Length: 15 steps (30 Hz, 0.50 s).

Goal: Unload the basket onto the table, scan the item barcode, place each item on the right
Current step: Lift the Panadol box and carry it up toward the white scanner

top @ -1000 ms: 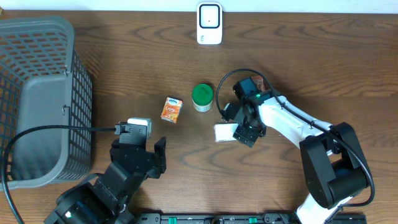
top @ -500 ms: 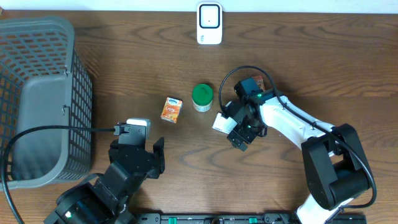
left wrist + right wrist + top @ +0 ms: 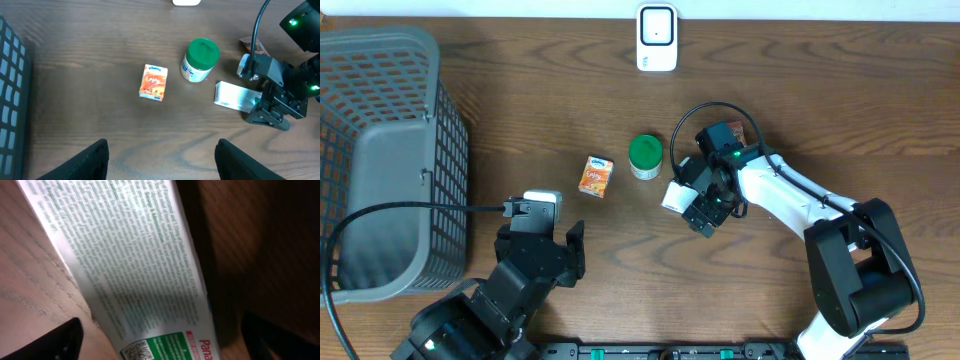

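Right tool (image 3: pixel 692 200): jaws spread wide, straddling one end of the flat white cardboard box with green print (image 3: pixel 234 96), the end that faces its own arm. Wrist view shows a gap between the box and the dark fingers (image 3: pixel 60 342) on both sides, so it's open around the box, not clamped on it.

The box lies flat on the brown wood-grain tabletop (image 3: pixel 840 90), fine-print side up. There's a small square code and a red strip with "Pana" lettering at the end closest to the wrist camera. It sits about mid-table, a bit to the robot's right.

Nearest neighbour is the white round jar with green lid (image 3: pixel 645 156). It stands upright just beside the box, on the far-left side of it, close but not touching. Left of the jar is a small orange carton (image 3: pixel 596 176), apart from both.

A small brownish packet (image 3: pixel 252 46) is half hidden behind the right arm; can't tell what it is.

Left tool (image 3: pixel 162 145): jaws wide apart with nothing between them. It hovers over bare wood on the robot's left, well apart from the box.

A white upright scanner unit with a dark window (image 3: pixel 657 38) stands at the far edge, roughly in line beyond the jar and well apart from the box.

A grey plastic mesh basket (image 3: pixel 380 40) fills the far-left side.
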Each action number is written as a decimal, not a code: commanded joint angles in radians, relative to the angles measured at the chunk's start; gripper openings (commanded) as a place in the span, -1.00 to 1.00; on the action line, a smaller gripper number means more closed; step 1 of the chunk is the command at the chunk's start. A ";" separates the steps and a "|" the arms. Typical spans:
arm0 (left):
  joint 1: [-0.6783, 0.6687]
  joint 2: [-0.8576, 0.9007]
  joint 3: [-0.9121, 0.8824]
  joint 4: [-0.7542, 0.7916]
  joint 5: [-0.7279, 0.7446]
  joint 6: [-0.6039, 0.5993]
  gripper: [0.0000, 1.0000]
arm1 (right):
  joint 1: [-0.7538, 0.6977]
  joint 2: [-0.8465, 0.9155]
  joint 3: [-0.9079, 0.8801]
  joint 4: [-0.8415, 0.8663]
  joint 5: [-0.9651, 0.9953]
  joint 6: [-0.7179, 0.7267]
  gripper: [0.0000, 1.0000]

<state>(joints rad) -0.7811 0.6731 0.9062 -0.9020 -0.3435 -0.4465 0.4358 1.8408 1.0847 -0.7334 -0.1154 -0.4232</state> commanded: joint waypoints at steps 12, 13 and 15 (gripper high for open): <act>0.002 0.000 0.000 -0.018 -0.017 0.008 0.37 | -0.011 0.106 -0.027 0.015 0.006 0.045 0.43; 0.002 0.000 0.000 -0.018 -0.017 0.008 0.37 | -0.011 0.116 -0.027 0.015 0.005 0.055 0.41; 0.002 0.000 0.000 -0.018 -0.017 0.008 0.37 | -0.010 0.131 -0.027 0.013 0.002 0.083 0.33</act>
<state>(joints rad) -0.7811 0.6731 0.9062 -0.9165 -0.3431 -0.4465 0.4286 1.8687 1.1019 -0.7170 -0.0883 -0.3965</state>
